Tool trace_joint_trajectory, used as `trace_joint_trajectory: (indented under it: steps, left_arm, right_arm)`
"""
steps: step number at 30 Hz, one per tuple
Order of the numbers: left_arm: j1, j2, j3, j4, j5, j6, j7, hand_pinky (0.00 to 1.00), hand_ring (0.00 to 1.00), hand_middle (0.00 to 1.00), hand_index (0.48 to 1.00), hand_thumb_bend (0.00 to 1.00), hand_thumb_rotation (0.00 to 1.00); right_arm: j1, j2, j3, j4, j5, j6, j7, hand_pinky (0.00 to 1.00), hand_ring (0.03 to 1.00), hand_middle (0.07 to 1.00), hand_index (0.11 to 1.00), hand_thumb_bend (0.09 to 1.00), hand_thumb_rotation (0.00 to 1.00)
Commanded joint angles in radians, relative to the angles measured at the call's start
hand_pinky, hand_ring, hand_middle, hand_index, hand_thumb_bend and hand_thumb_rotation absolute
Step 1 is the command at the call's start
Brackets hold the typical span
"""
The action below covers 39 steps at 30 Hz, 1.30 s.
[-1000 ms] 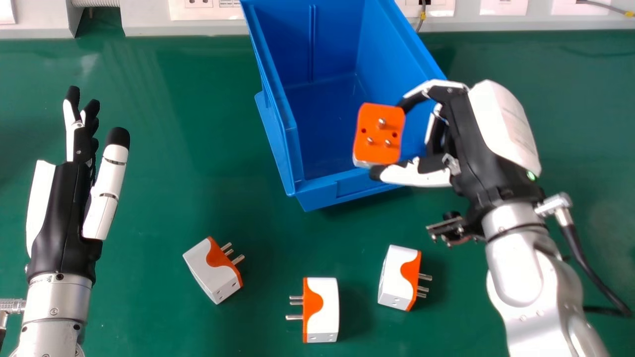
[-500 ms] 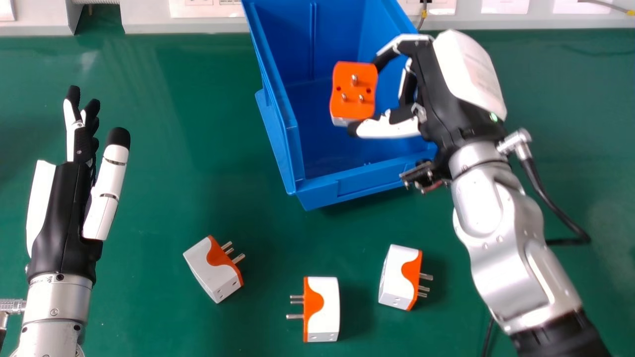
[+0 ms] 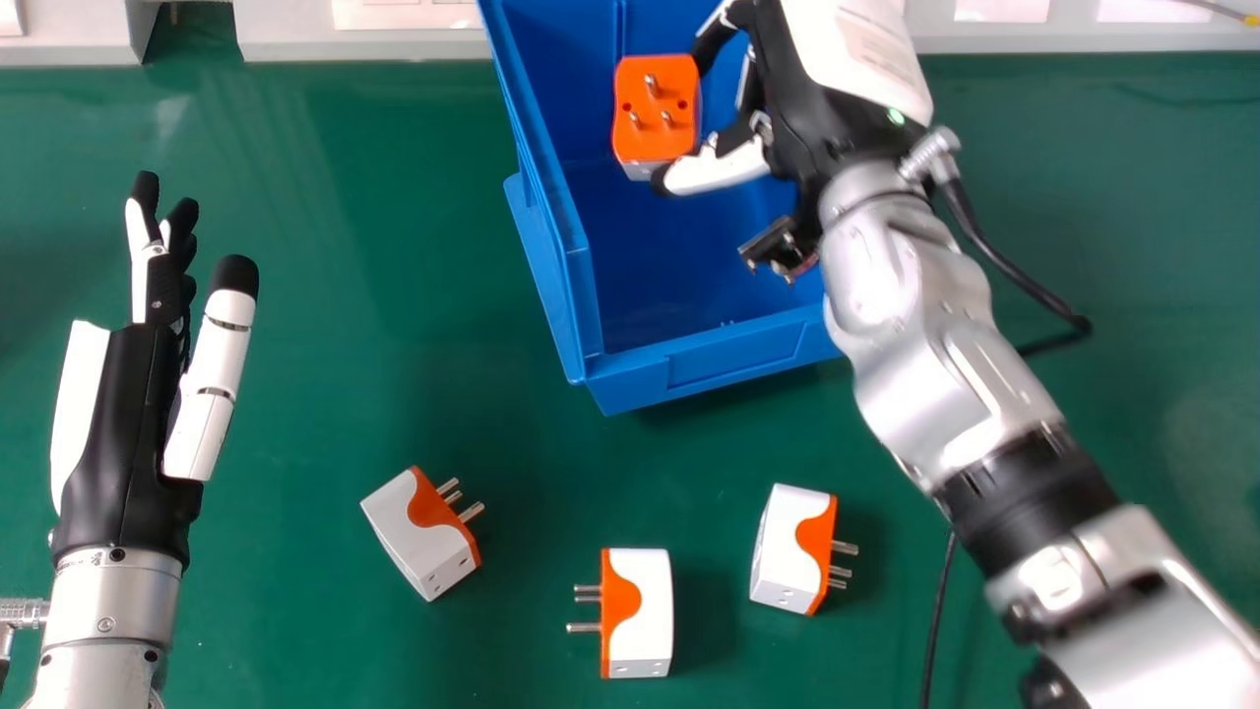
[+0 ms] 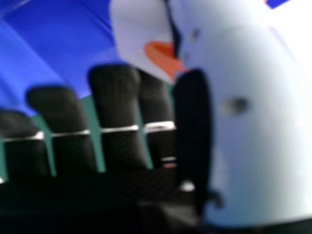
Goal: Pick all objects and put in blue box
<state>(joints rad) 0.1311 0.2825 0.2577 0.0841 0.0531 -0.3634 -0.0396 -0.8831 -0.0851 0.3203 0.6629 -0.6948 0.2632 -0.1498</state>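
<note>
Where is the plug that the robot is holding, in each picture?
Head view: the plug is pinched in the right hand, over the blue box.
Right hand view: the plug is beside the thumb, partly hidden behind it.
Shared landmark: the blue box.

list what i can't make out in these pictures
- Blue box: far end cut off by the head view's top edge; part of its inside hidden behind the right hand.
- Held plug: in the right hand view, partly behind the thumb and cut by the top edge.
</note>
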Motion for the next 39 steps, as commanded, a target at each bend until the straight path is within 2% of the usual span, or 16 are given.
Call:
trace_joint_trajectory:
  steps: [1, 4, 9, 10, 11, 13, 16, 23, 24, 27, 34, 38, 39]
  left_arm:
    - [-0.001, -0.002, 0.003, -0.019, -0.013, -0.009, 0.001, 1.0, 1.0, 1.0, 1.0, 0.46, 1.0]
    - [0.001, -0.004, 0.001, -0.022, -0.019, -0.007, 0.0, 1.0, 1.0, 1.0, 1.0, 0.45, 1.0]
    - [0.01, -0.007, -0.003, -0.038, -0.023, -0.005, -0.001, 1.0, 1.0, 1.0, 1.0, 0.45, 1.0]
    - [0.01, -0.007, -0.003, -0.039, -0.022, -0.005, -0.001, 1.0, 1.0, 1.0, 1.0, 0.44, 1.0]
    - [0.01, -0.007, -0.004, -0.04, -0.022, -0.006, -0.001, 1.0, 1.0, 1.0, 1.0, 0.44, 1.0]
    - [0.012, -0.007, -0.004, -0.043, -0.023, -0.005, -0.001, 1.0, 1.0, 1.0, 1.0, 0.45, 1.0]
    - [0.015, -0.008, -0.004, -0.048, -0.024, -0.004, 0.0, 1.0, 1.0, 1.0, 1.0, 0.45, 1.0]
    - [0.022, -0.014, -0.005, -0.062, -0.022, 0.0, 0.003, 1.0, 1.0, 1.0, 1.0, 0.45, 1.0]
    - [0.022, -0.015, -0.006, -0.064, -0.021, 0.002, 0.004, 1.0, 1.0, 1.0, 1.0, 0.44, 1.0]
    - [0.02, -0.018, -0.006, -0.065, -0.017, 0.006, 0.005, 1.0, 1.0, 1.0, 1.0, 0.44, 1.0]
    - [0.021, -0.026, -0.007, -0.073, -0.007, 0.01, 0.012, 1.0, 1.0, 1.0, 1.0, 0.43, 1.0]
    - [0.017, -0.028, -0.009, -0.067, 0.003, 0.005, 0.021, 1.0, 1.0, 1.0, 1.0, 0.43, 1.0]
    - [0.015, -0.028, -0.01, -0.067, 0.005, 0.006, 0.022, 1.0, 1.0, 1.0, 1.0, 0.42, 1.0]
  right_arm:
    - [-0.099, 0.006, 0.01, 0.054, 0.003, -0.019, -0.028, 0.41, 0.508, 0.534, 0.478, 0.277, 0.19]
    - [-0.159, 0.01, 0.033, 0.144, -0.006, -0.018, -0.033, 0.45, 0.56, 0.583, 0.52, 0.265, 0.19]
    - [-0.214, 0.018, 0.059, 0.252, 0.0, -0.041, -0.06, 0.42, 0.536, 0.564, 0.484, 0.256, 0.2]
    - [-0.221, 0.023, 0.061, 0.273, 0.001, -0.045, -0.072, 0.38, 0.483, 0.52, 0.454, 0.26, 0.19]
    - [-0.228, 0.028, 0.064, 0.294, 0.002, -0.047, -0.083, 0.38, 0.483, 0.52, 0.454, 0.26, 0.19]
    - [-0.246, 0.037, 0.072, 0.341, 0.001, -0.044, -0.089, 0.27, 0.351, 0.401, 0.365, 0.285, 0.15]
    - [-0.269, 0.045, 0.08, 0.388, 0.006, -0.036, -0.079, 0.25, 0.316, 0.365, 0.333, 0.3, 0.13]
    - [-0.272, 0.053, 0.064, 0.416, 0.06, -0.066, -0.072, 0.31, 0.396, 0.42, 0.386, 0.307, 0.09]
    - [-0.27, 0.054, 0.063, 0.417, 0.065, -0.071, -0.075, 0.32, 0.405, 0.429, 0.41, 0.348, 0.07]
    - [-0.268, 0.056, 0.062, 0.425, 0.08, -0.083, -0.083, 0.33, 0.417, 0.439, 0.426, 0.381, 0.06]
    - [-0.251, 0.05, 0.08, 0.424, 0.089, -0.077, -0.041, 0.33, 0.439, 0.471, 0.45, 0.442, 0.03]
    - [-0.246, 0.035, 0.104, 0.423, 0.077, -0.09, -0.019, 0.33, 0.439, 0.471, 0.45, 0.442, 0.03]
    - [-0.246, 0.033, 0.109, 0.421, 0.075, -0.091, -0.018, 0.38, 0.508, 0.54, 0.459, 0.452, 0.05]
